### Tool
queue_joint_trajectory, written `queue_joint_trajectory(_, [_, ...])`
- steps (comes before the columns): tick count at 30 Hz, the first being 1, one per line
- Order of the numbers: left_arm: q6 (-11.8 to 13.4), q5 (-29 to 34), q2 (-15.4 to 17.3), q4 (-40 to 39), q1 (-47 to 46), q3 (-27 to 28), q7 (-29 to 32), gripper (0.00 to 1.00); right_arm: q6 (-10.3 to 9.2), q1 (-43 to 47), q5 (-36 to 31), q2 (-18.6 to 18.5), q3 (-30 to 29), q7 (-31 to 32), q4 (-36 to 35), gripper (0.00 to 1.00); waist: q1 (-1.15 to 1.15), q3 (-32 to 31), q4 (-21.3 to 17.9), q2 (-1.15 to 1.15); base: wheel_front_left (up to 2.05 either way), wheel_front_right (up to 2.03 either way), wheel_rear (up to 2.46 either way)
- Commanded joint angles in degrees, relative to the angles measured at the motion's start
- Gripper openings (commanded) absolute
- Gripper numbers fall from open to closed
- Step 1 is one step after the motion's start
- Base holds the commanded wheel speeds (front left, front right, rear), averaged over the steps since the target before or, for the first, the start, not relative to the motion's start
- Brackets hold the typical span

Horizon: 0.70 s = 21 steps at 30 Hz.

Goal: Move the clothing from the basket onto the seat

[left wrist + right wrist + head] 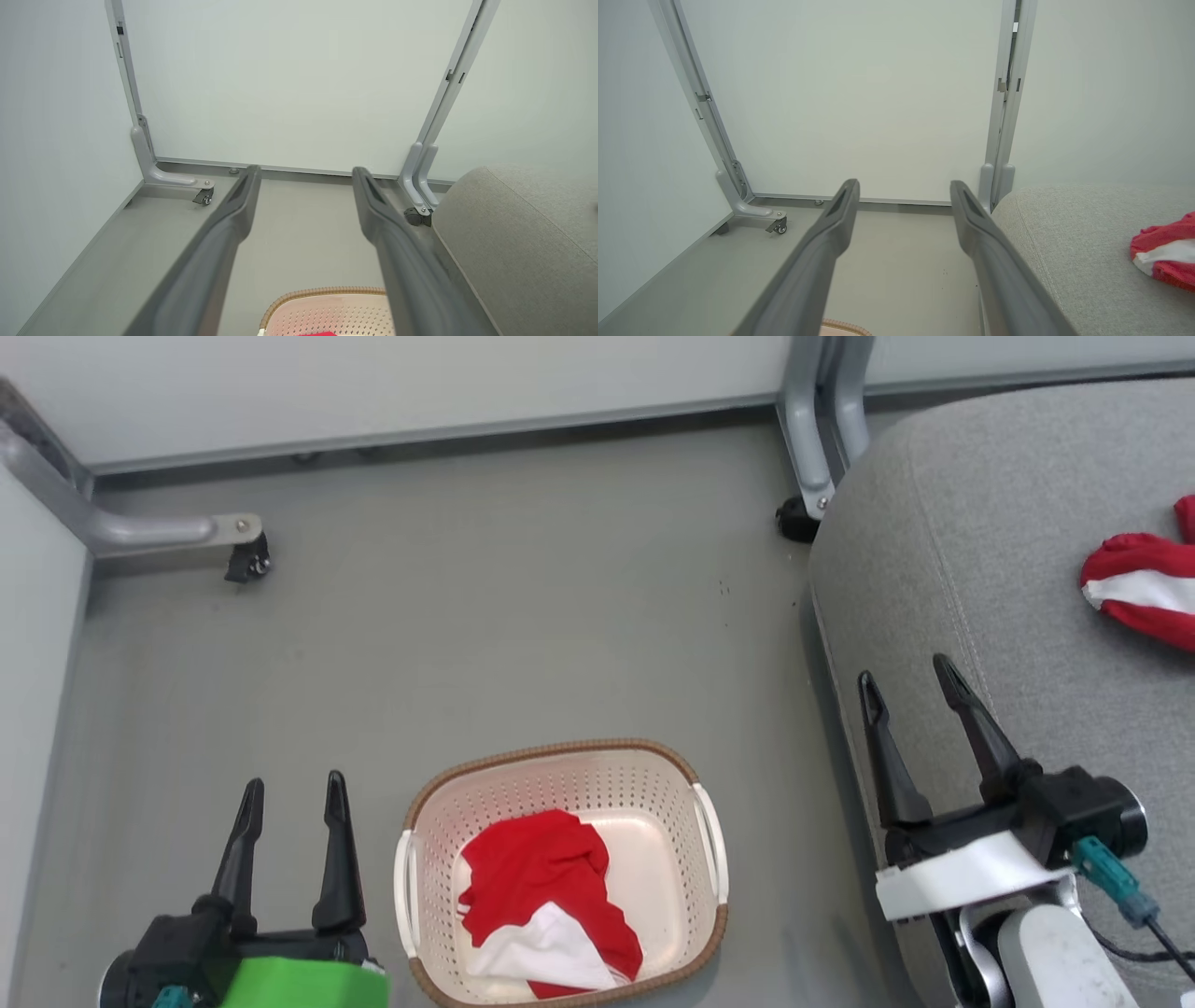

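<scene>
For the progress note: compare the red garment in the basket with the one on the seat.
The basket garment lies crumpled in the basket, not yet moved; the seat garment already rests on the seat. The basket garment shows whole in the head view; the seat garment is cut by its right edge. Both are red with a white panel.

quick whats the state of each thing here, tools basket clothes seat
left tool: open, empty
right tool: open, empty
basket: upright on the floor, one garment inside
garment in basket: crumpled, not gripped
garment on seat: bunched, partly cut off by the picture's edge
seat: holds one garment
</scene>
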Motion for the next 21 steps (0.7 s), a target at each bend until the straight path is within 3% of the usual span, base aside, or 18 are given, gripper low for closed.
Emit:
queue_joint_trajectory(1, [-0.22, 0.67, 0.04, -1.73, 3.1, 0.44, -0.02, 1.0, -0.1, 3.57, -0.83, 0.55, -0.28, -0.18, -1.16, 1.0, 0.01, -6.63, 1.47, 0.0, 0.0, 0.0, 0.0])
queue_joint_trajectory(6, [0.81, 2.33, 0.01, -3.76, 6.89, -0.02, -0.02, 1.0, -0.1, 7.78, -1.05, 1.06, -0.19, -0.18, -1.23, 1.0, 0.01, -8.74, 0.59, 0.0, 0.0, 0.0, 0.0])
queue_joint_trajectory(21, [0.6, 5.74, 0.01, -3.31, 9.43, -1.12, -0.02, 1.0, -0.1, 10.96, -1.12, 2.05, -0.69, -0.19, 0.12, 1.0, 0.01, -11.25, -0.7, 0.0, 0.0, 0.0, 0.0])
